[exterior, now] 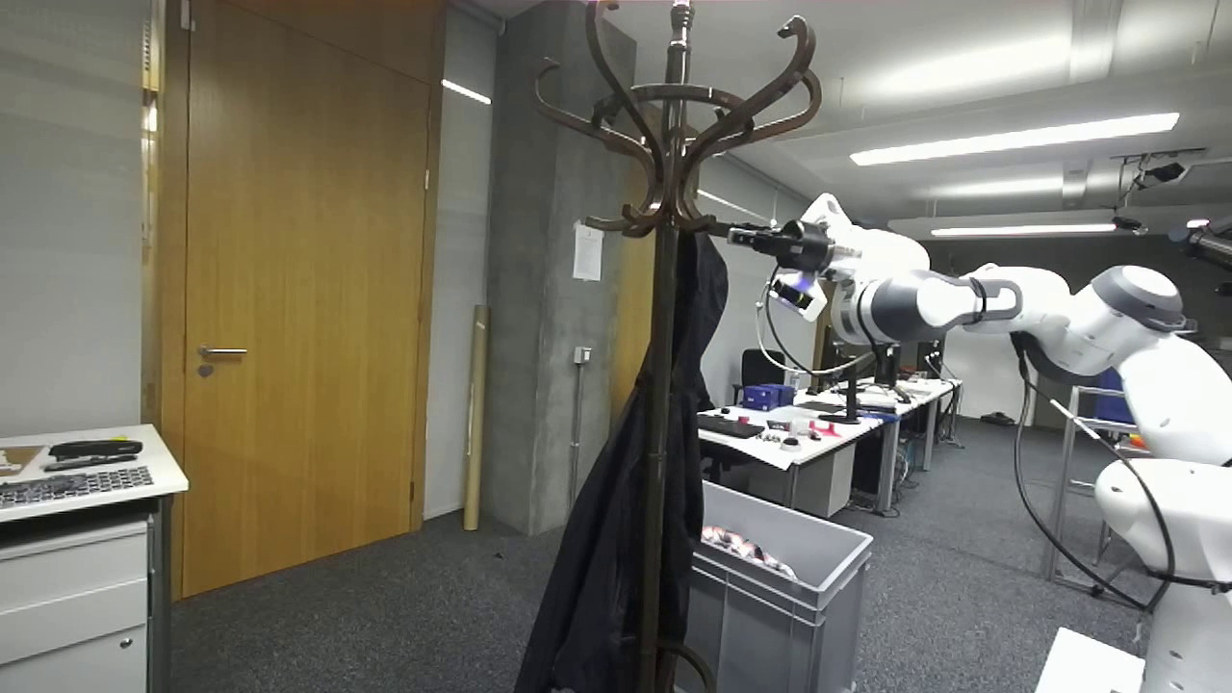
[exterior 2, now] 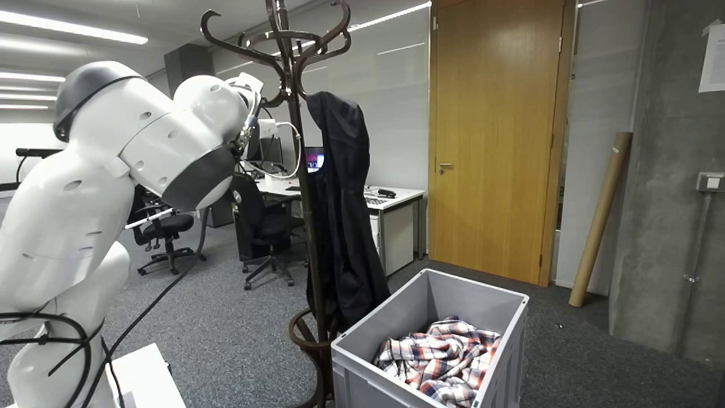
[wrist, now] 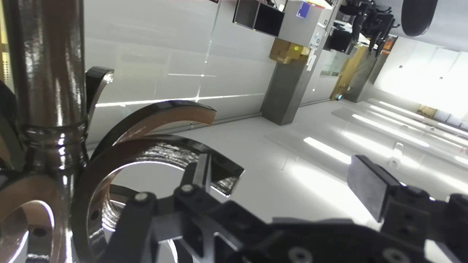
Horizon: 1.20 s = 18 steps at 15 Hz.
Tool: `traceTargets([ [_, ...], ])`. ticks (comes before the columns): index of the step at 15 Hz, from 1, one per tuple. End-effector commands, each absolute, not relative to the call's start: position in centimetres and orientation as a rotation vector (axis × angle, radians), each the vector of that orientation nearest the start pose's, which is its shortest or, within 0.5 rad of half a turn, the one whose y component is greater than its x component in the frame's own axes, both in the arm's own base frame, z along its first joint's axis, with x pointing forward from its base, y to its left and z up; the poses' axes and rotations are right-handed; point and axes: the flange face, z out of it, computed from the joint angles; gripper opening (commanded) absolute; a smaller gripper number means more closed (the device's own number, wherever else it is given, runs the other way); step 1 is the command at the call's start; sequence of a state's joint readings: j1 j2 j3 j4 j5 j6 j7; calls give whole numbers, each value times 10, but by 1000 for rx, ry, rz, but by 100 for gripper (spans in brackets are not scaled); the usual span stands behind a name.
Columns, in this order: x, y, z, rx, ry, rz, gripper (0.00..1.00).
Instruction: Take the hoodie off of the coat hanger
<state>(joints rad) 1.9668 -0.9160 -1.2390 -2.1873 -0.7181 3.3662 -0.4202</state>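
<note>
The black hoodie [exterior: 602, 520] hangs limp from the dark brown coat hanger [exterior: 657, 385]. In an exterior view the hoodie [exterior 2: 354, 226] drapes beside the pole of the coat hanger [exterior 2: 306, 170], its top just under the curled hooks. My gripper [exterior: 746, 237] is at the height of the hoodie's top, just beside the lower hooks. In the wrist view my gripper [wrist: 283, 179] is open with nothing between its fingers. One finger overlaps the end of a curled hook of the coat hanger [wrist: 51, 73]; I cannot tell whether they touch. The hoodie is out of the wrist view.
A grey bin [exterior 2: 470, 300] with a plaid cloth [exterior 2: 442, 357] in it stands on the floor beside the stand's foot; the bin [exterior: 760, 626] shows behind the hoodie too. Desks [exterior: 837, 423] and an office chair [exterior 2: 260, 221] stand farther back. A wooden door [exterior 2: 493, 141] is behind.
</note>
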Motion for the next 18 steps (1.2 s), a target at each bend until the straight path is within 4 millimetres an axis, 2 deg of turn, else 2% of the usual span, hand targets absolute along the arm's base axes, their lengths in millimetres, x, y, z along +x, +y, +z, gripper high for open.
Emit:
traceTargets([
  [1, 467, 216, 639, -1393, -1170, -1805, 100],
  [7, 469, 232, 633, -1408, -1219, -1733, 100],
  [11, 466, 238, 628, -1625, -1292, -1605, 100],
  [14, 467, 232, 622, -1775, -1378, -1546, 100],
  [18, 455, 228, 623, -1948, -1524, -1444, 100],
])
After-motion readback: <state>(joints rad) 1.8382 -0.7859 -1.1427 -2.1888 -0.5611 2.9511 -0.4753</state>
